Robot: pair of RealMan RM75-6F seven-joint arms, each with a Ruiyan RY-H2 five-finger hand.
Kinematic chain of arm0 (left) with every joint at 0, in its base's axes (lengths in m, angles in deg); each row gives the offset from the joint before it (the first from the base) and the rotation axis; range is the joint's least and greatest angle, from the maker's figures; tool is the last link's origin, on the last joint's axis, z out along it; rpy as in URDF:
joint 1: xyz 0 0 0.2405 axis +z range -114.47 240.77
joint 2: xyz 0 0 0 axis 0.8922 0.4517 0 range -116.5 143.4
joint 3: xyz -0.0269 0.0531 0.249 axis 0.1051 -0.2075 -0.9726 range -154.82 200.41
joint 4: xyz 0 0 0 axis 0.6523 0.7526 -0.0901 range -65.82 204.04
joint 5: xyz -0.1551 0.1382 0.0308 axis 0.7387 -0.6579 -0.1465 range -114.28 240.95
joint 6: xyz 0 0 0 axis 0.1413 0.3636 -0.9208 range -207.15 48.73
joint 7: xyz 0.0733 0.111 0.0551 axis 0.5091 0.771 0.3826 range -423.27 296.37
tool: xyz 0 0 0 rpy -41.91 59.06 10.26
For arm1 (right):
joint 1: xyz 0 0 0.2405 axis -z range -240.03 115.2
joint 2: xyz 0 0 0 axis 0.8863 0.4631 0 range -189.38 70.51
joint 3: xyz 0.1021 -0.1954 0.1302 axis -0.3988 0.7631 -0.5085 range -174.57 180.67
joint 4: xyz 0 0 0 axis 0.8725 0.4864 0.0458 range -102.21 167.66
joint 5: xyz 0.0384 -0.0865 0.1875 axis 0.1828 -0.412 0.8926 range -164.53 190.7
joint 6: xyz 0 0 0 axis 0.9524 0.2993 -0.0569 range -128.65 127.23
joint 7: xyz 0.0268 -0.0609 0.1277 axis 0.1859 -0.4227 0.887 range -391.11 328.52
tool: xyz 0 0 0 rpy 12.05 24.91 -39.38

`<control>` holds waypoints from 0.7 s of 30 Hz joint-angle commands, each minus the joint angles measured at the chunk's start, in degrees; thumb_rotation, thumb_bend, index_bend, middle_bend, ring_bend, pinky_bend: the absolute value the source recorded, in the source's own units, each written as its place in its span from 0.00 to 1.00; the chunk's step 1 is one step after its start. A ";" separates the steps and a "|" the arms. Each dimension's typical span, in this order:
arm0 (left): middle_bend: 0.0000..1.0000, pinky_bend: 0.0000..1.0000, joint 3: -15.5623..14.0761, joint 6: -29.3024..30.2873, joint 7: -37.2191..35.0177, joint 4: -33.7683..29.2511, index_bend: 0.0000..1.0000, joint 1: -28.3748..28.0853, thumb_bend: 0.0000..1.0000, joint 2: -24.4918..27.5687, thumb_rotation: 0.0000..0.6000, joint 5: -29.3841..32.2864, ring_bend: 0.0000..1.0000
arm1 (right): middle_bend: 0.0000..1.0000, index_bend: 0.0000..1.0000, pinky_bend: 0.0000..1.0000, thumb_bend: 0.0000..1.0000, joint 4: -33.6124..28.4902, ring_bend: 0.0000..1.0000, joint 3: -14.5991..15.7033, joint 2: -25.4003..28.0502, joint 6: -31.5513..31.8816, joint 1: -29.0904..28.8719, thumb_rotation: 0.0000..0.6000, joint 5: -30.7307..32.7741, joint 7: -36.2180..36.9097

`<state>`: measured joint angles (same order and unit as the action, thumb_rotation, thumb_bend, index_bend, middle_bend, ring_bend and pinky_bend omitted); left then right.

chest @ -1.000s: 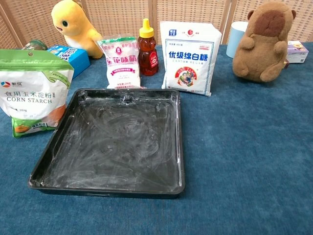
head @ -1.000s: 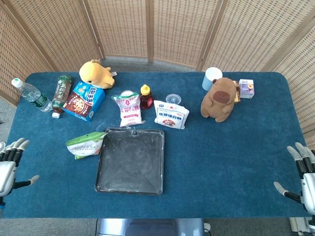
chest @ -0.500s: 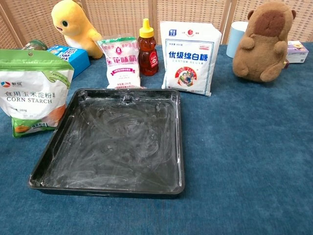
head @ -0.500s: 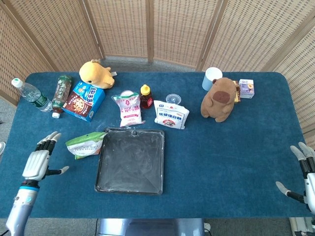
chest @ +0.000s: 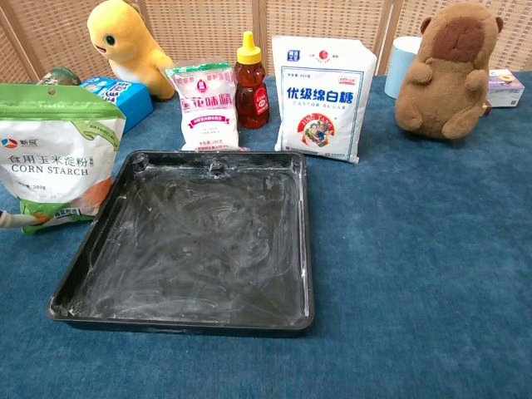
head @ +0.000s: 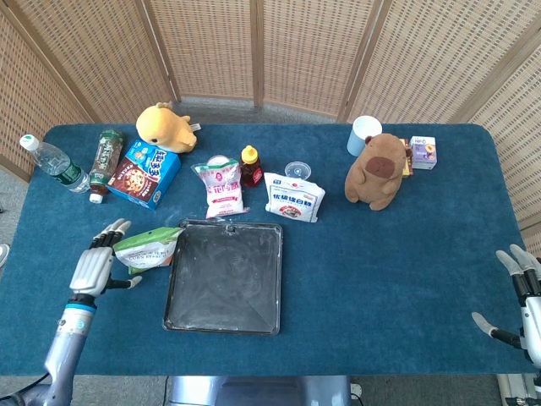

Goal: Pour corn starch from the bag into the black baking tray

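Note:
The green and white corn starch bag (head: 147, 249) (chest: 56, 154) stands just left of the black baking tray (head: 224, 324) (chest: 191, 312), whose floor is smeared with white powder. My left hand (head: 93, 268) is open, fingers spread, right beside the bag's left side; only a fingertip (chest: 7, 219) shows at the left edge of the chest view. Whether it touches the bag I cannot tell. My right hand (head: 522, 298) hangs open at the table's near right corner, far from both.
Behind the tray stand a pink-labelled bag (head: 221, 188), a honey bottle (head: 250, 166) and a white sugar bag (head: 293, 197). A brown plush (head: 375, 171), blue cup (head: 363, 134), yellow plush (head: 166, 127), cookie box (head: 144, 173) and two bottles (head: 56, 164) line the back.
My left hand has moved from the table's near left edge rightward and forward to the corn starch bag's side. The right hand has barely shifted.

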<state>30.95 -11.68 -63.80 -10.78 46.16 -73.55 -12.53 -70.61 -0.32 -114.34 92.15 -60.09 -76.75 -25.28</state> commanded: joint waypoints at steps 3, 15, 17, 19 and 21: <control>0.03 0.14 0.34 -0.58 2.07 -0.42 0.08 -1.32 0.05 -1.80 1.00 0.74 0.07 | 0.00 0.07 0.00 0.04 -0.10 0.01 0.11 0.13 0.04 0.05 1.00 -0.16 0.37; 0.34 0.44 1.91 1.51 8.78 3.96 0.41 -2.87 0.20 -7.77 1.00 4.27 0.33 | 0.00 0.07 0.00 0.04 -0.09 0.01 0.20 0.75 -0.17 0.01 1.00 -0.09 2.28; 0.39 0.50 1.84 2.45 7.84 5.08 0.47 -2.74 0.22 -8.12 1.00 3.58 0.39 | 0.00 0.07 0.00 0.04 -0.05 0.01 0.18 0.72 -0.22 -0.02 1.00 -0.02 2.32; 0.46 0.56 1.66 3.40 6.70 6.37 0.53 -2.58 0.23 -8.42 1.00 2.68 0.45 | 0.00 0.07 0.00 0.04 -0.02 0.01 0.23 0.69 -0.30 -0.07 1.00 -0.11 2.35; 0.50 0.58 1.38 4.02 4.88 7.69 0.57 -2.42 0.24 -8.58 1.00 1.76 0.50 | 0.00 0.07 0.00 0.04 0.02 0.01 0.31 0.63 -0.39 -0.11 1.00 -0.24 2.24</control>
<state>32.57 -8.30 -57.72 -4.10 43.58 -81.87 -9.98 -70.60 -0.02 -113.70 91.78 -60.18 -76.97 -23.01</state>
